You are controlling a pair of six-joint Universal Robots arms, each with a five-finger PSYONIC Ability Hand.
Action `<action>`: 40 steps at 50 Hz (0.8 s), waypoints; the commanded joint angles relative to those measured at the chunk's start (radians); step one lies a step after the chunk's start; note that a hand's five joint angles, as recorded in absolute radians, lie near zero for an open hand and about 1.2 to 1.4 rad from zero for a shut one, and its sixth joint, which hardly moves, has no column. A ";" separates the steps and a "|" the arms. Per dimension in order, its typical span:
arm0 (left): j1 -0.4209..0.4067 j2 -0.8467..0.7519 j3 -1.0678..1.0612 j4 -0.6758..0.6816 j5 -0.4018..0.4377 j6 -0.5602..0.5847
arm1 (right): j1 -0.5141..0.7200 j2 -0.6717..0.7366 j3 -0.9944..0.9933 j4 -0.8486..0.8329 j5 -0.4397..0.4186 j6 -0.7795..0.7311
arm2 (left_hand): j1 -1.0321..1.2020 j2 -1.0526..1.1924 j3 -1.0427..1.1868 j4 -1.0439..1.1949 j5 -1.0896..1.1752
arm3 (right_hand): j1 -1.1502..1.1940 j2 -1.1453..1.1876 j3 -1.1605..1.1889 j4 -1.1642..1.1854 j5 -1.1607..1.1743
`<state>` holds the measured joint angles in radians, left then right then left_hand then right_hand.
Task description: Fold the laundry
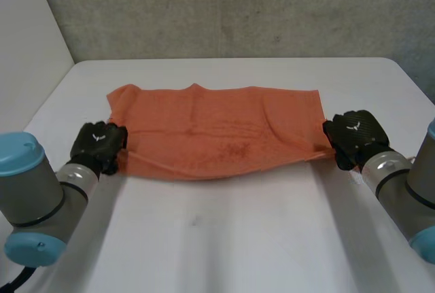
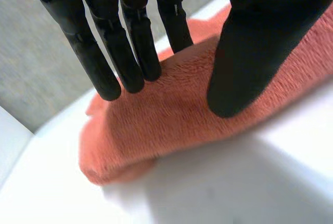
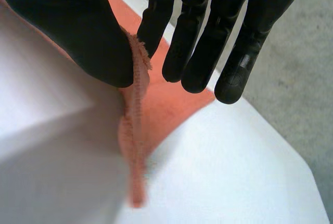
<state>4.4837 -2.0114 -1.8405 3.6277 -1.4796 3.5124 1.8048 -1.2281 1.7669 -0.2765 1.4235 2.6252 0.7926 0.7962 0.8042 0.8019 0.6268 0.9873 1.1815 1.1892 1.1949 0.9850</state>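
Spotter: Your left hand [image 1: 98, 145] sits on the near left corner of the orange towel [image 1: 217, 130]. In its wrist view the thumb [image 2: 260, 42] presses one side of a raised hump of cloth and the straight fingers [image 2: 130, 52] press the other side. You have the corner pinched.

Operator: And the right?

Spotter: Your right hand [image 1: 355, 136] is at the towel's right edge, towards the near corner. Its wrist view shows the fuzzy hem [image 3: 136, 73] standing up between the thumb and the nearest finger, nipped there. The other fingers hang straight above the cloth, and I cannot tell whether they touch it.

Operator: Where does the towel lie?

Spotter: You have it on the white table [image 1: 238, 238], about the middle, stretched crosswise between your two hands as a long band. The far edge runs nearly straight with one small bump. The near edge bows towards the robot in a shallow curve. A soft crease slants through the right half. At your left corner the cloth looks doubled, with a rounded fold. A grey wall [image 1: 238, 7] stands behind the table.
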 commanded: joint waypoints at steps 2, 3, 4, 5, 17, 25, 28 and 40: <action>0.006 0.017 0.004 -0.086 0.001 0.014 | -0.053 -0.014 0.032 -0.001 -0.005 0.004 | -0.106 -0.110 -0.118 -0.116 -0.115 | 0.409 0.215 0.207 0.201 0.237; 0.006 0.022 0.004 -0.089 0.001 0.016 | -0.053 -0.014 0.033 -0.001 -0.005 0.004 | -0.121 -0.125 -0.133 -0.130 -0.130 | 0.409 0.215 0.207 0.201 0.237; 0.008 0.026 0.004 -0.089 0.001 0.016 | -0.065 -0.016 0.037 0.000 -0.006 0.004 | -0.124 -0.128 -0.136 -0.133 -0.133 | 0.409 0.215 0.207 0.201 0.237; 0.008 0.026 0.004 -0.089 0.001 0.016 | -0.065 -0.016 0.037 0.000 -0.006 0.004 | -0.124 -0.128 -0.136 -0.133 -0.133 | 0.409 0.215 0.207 0.201 0.237; 0.038 0.017 0.003 -0.083 -0.002 0.017 | -0.128 -0.019 0.055 -0.001 -0.029 0.002 | -0.109 -0.113 -0.121 -0.119 -0.118 | 0.409 0.215 0.207 0.201 0.237; 0.046 0.011 0.003 -0.083 -0.002 0.017 | -0.125 -0.019 0.065 -0.001 -0.029 -0.001 | -0.013 -0.017 -0.025 -0.022 -0.022 | 0.409 0.215 0.207 0.201 0.237; 0.046 0.005 0.003 -0.081 -0.001 0.017 | -0.125 -0.019 0.068 -0.001 -0.029 -0.001 | 0.072 0.069 0.061 0.063 0.063 | 0.409 0.215 0.207 0.201 0.237; 0.081 0.028 -0.003 -0.078 -0.004 0.017 | -0.125 -0.025 0.072 0.007 -0.026 -0.008 | 0.604 0.600 0.592 0.594 0.595 | 0.409 0.215 0.207 0.201 0.237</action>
<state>4.5417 -2.0053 -1.8381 3.5524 -1.4814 3.5297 1.6809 -1.2481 1.8373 -0.2757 1.3954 2.6239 1.1567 1.1732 1.1719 1.1726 0.9886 0.9873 1.1815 1.1892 1.1949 0.9850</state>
